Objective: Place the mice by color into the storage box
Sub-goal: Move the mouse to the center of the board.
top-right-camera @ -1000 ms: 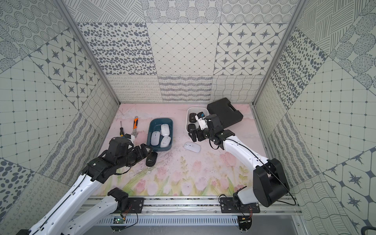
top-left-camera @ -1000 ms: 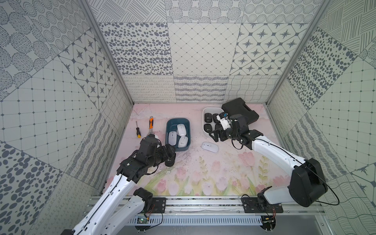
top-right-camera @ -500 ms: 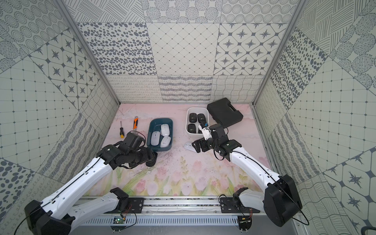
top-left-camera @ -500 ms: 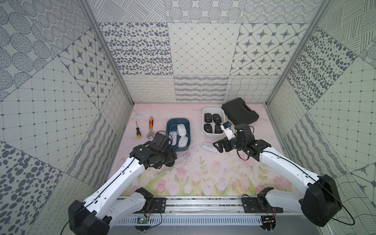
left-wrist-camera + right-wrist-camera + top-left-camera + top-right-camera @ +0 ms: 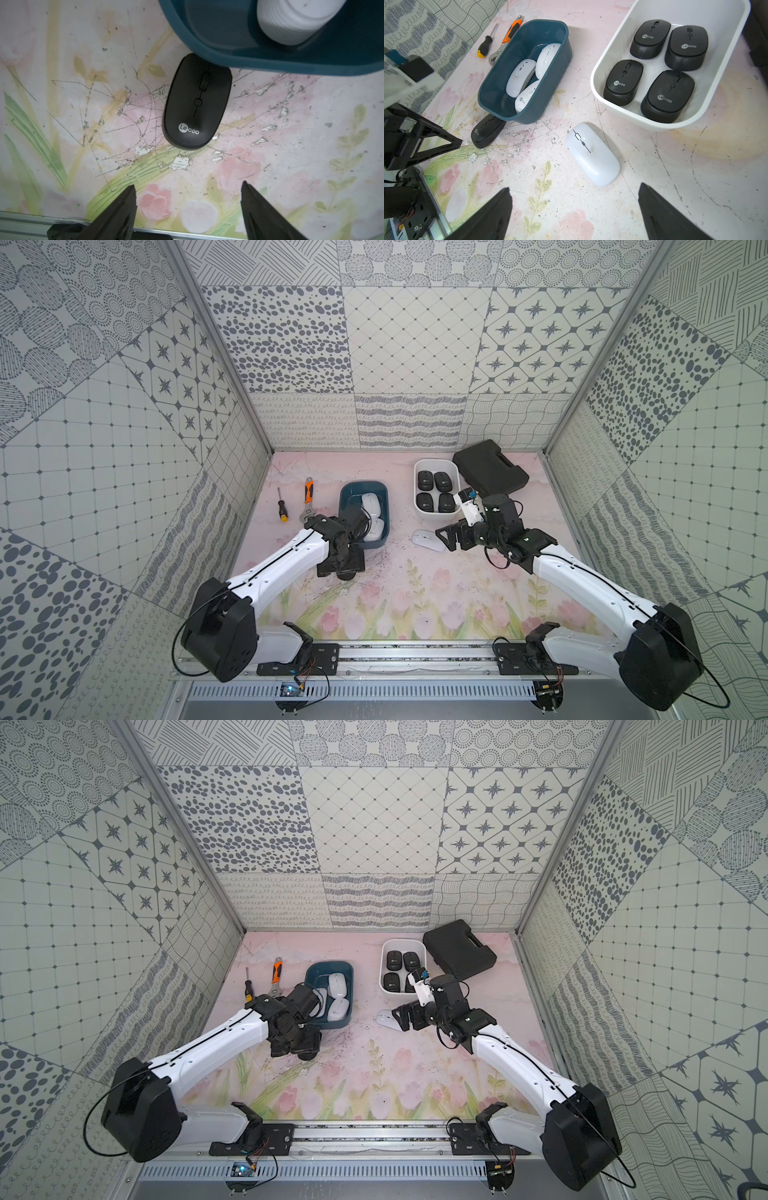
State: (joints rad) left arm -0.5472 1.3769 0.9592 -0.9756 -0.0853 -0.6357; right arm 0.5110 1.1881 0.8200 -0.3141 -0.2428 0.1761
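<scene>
A black mouse (image 5: 197, 101) lies on the floral mat, its nose against the near wall of the blue box (image 5: 363, 483). My left gripper (image 5: 188, 187) hovers open just short of it, holding nothing; in both top views that gripper (image 5: 338, 566) covers the mouse. Three white mice (image 5: 521, 76) lie in the blue box (image 5: 500, 83). Several black mice (image 5: 434, 491) fill the white box (image 5: 436, 463). One white mouse (image 5: 428, 540) lies on the mat in front of the white box. My right gripper (image 5: 451, 537) is open beside it, empty, the mouse (image 5: 592, 153) just ahead of the fingertips.
A black carry case (image 5: 490, 468) lies at the back right, next to the white box. A screwdriver (image 5: 282, 506) and an orange-handled wrench (image 5: 308, 493) lie left of the blue box. The arms' metal rail (image 5: 415, 655) runs along the front edge.
My right gripper has left the white box and come forward beside the white mouse. The left arm has swung and lowered, its gripper staying by the blue box's near end.
</scene>
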